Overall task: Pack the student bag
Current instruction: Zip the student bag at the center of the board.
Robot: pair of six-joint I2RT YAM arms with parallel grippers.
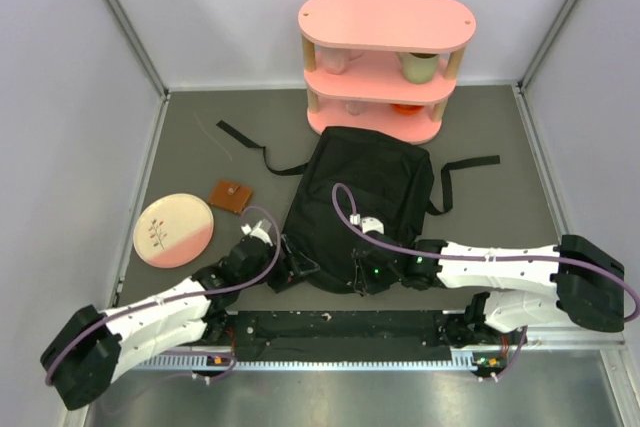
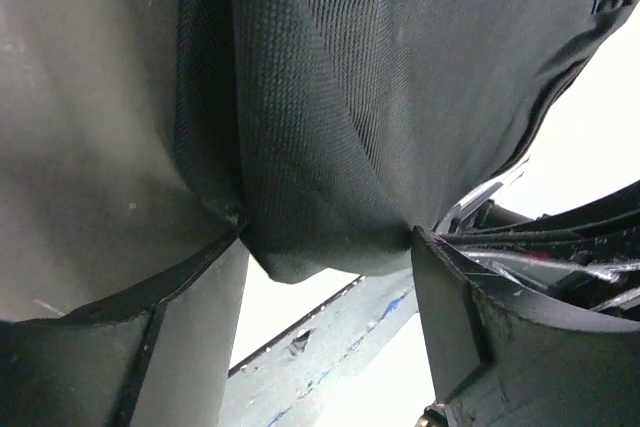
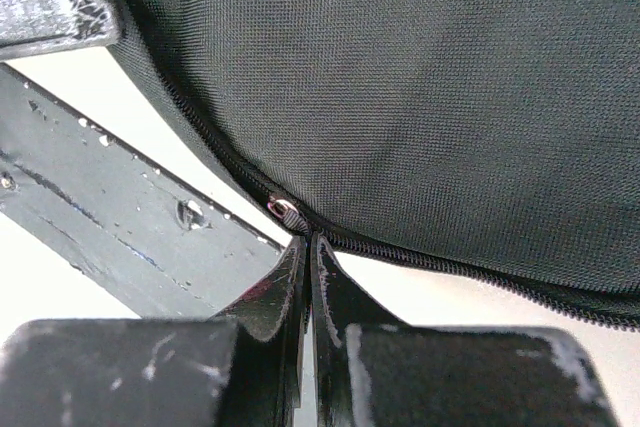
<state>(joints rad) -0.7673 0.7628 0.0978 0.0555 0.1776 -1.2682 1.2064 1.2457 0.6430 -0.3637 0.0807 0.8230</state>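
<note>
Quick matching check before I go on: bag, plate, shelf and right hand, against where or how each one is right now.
Things:
1. bag
2. plate
3. shelf
4. right hand

Place or state:
A. pink, at the far side behind the bag
B. shut, at the zipper
C. black, in the middle
D. pink and cream, left of the bag

Pairs: 1-C, 2-D, 3-A, 4-B
</note>
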